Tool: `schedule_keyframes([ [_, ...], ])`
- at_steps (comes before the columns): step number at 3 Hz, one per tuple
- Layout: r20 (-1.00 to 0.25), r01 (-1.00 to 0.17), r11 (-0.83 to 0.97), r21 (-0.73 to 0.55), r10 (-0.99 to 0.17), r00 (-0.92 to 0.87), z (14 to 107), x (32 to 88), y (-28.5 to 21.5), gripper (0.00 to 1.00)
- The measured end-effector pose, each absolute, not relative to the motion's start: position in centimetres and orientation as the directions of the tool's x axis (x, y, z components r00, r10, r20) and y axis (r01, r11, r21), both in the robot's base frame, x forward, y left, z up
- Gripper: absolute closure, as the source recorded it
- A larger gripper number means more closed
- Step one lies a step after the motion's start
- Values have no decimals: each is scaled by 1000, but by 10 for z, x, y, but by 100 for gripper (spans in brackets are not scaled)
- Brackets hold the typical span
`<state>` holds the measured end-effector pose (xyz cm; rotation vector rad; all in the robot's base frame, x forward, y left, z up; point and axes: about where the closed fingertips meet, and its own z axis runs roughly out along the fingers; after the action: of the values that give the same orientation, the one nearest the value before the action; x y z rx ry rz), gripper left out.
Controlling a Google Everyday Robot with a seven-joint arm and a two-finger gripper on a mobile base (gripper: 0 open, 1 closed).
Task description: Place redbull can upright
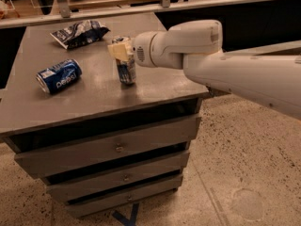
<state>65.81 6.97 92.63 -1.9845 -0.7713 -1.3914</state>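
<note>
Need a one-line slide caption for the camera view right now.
Claw at the top of the upright redbull can on a drawer cabinet, Pepsi can lying nearby.

This looks like a lab or office test area. A grey drawer cabinet [155,138] stands on a speckled hard floor [235,164], with a blue tape mark [126,216] at its foot and a rail [141,8] behind. The robot's gripper [123,51] is over the surface [84,98], jaws closed on the redbull can [126,72].

Your one camera looks down on the cabinet [117,147] from its drawer side, fairly near. The arm [235,74] enters from the view's right edge, the gripper [121,48] at the top of the can [126,72].
</note>
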Motion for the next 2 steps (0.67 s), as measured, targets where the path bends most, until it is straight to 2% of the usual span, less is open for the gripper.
schedule_keyframes([
  [1, 957, 771, -618, -154, 100, 271, 936, 649, 67, 59],
  [2, 968, 809, -569, -147, 86, 236, 943, 639, 66, 60],
])
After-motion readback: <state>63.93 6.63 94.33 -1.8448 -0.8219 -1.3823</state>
